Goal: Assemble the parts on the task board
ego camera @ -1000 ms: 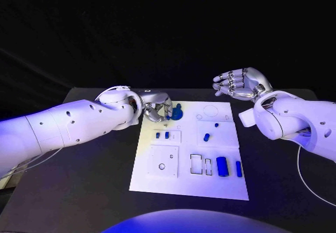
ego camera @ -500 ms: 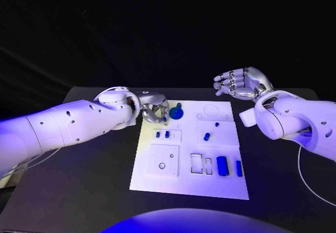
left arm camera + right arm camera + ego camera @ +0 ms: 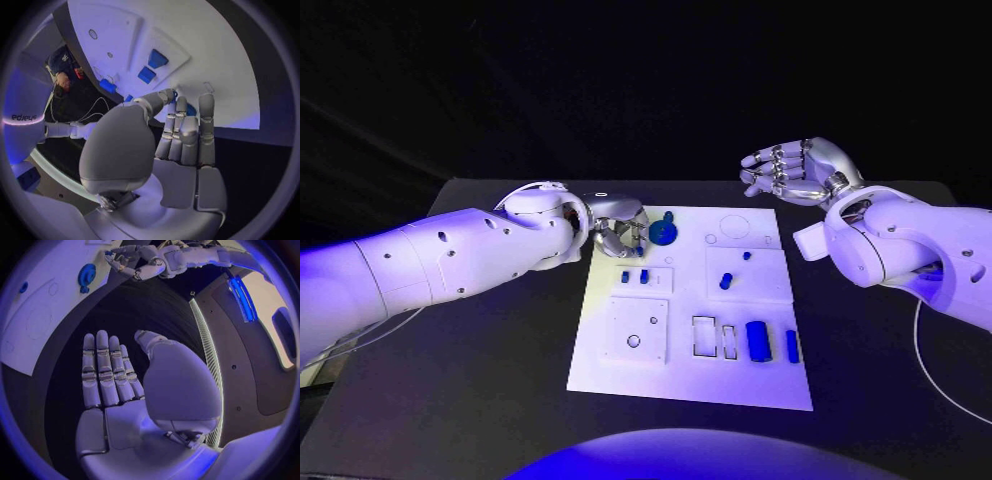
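- Looking down from the head camera, I see the board point(image 3: 687, 375) nearest me, with a long blue bar point(image 3: 792, 347) and a thicker blue block point(image 3: 759, 341) standing beside two narrow slots, well short of either hand's fingers.
- Further up the board I make out two small blue pegs point(image 3: 635, 276) in a square recess, then a slanted blue piece point(image 3: 726, 282) and a tiny blue stud point(image 3: 746, 256) on the plate next to it.
- My left hand point(image 3: 619, 225) sits at the board's far left corner; its fingers curl downward over the board edge, and through the left wrist camera they lie close together and part-bent, with a small blue piece pinched between them and the thumb.
- A round blue disc point(image 3: 664, 233) lies just past the left fingertips point(image 3: 205, 98), near them; I cannot tell whether they touch it.
- My right hand point(image 3: 795, 172) hangs raised beyond the far right corner, apart from the board, fingers curled loosely; in the right wrist camera they stretch out side by side, holding nothing.
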Motion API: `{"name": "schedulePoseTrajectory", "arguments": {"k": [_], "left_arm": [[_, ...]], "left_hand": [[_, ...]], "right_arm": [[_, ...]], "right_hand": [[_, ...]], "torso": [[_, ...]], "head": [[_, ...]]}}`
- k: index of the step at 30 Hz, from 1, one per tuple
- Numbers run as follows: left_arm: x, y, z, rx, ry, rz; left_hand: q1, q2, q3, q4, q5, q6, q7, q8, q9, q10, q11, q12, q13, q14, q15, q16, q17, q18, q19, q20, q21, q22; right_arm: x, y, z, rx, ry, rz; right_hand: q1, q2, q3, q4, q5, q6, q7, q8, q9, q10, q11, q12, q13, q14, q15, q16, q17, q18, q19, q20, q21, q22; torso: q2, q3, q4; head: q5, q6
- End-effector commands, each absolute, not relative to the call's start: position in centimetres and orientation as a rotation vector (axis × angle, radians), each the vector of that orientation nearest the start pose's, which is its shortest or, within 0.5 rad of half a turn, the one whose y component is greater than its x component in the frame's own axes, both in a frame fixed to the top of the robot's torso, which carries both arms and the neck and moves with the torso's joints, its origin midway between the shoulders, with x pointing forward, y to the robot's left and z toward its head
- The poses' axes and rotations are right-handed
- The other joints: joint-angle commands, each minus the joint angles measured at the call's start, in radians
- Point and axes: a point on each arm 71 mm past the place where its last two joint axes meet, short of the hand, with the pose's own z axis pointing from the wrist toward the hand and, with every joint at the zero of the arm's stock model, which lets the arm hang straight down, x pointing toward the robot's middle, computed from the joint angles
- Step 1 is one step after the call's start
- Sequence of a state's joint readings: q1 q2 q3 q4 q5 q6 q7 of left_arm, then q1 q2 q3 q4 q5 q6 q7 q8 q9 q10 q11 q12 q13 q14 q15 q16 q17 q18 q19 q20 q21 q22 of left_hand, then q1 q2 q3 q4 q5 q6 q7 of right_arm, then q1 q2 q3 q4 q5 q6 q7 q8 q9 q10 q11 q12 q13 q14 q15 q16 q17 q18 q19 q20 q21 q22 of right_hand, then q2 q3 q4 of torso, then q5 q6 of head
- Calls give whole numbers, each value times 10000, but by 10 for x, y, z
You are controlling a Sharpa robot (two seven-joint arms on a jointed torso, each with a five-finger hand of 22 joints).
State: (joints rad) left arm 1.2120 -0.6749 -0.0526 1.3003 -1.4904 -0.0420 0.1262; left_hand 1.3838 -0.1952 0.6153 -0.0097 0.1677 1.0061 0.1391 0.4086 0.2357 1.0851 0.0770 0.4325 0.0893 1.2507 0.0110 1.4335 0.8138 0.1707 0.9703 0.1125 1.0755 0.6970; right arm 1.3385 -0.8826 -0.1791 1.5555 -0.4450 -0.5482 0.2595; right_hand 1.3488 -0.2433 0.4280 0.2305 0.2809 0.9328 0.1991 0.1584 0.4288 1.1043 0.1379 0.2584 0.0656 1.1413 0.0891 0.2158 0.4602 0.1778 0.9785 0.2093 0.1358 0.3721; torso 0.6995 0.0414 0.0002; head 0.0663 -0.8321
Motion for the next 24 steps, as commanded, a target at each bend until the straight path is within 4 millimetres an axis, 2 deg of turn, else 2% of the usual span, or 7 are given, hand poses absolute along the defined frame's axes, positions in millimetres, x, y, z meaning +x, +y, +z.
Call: {"name": "schedulePoseTrajectory", "arguments": {"k": [1,24], "left_arm": [[510,162,-210,4436,18704,-7747],[510,161,-214,4490,19111,-7657]], "left_hand": [[-98,-12,-21,13,-65,46,-5,6,11,60,-4,-56,-8,-29,9,-14,-8,138,-23,2,-11,-14],[-99,-8,-28,-2,-108,62,-12,-21,19,98,-9,-118,-9,-88,7,-48,-131,140,-42,1,-30,-22]], "right_arm": [[490,-225,-155,6415,14691,11551],[490,-225,-155,6415,14684,11555]], "right_hand": [[-86,-28,66,19,-25,33,41,-20,-9,44,-1,-64,-13,-44,41,-55,-10,45,-16,18,-56,-9],[-86,-28,66,19,-25,33,41,-20,-9,44,-1,-64,-13,-44,41,-55,-10,45,-16,18,-56,-9]], "torso": [[-2,0,2],[-1,-5,4]], "head": [[1,-5],[-9,-38]]}}
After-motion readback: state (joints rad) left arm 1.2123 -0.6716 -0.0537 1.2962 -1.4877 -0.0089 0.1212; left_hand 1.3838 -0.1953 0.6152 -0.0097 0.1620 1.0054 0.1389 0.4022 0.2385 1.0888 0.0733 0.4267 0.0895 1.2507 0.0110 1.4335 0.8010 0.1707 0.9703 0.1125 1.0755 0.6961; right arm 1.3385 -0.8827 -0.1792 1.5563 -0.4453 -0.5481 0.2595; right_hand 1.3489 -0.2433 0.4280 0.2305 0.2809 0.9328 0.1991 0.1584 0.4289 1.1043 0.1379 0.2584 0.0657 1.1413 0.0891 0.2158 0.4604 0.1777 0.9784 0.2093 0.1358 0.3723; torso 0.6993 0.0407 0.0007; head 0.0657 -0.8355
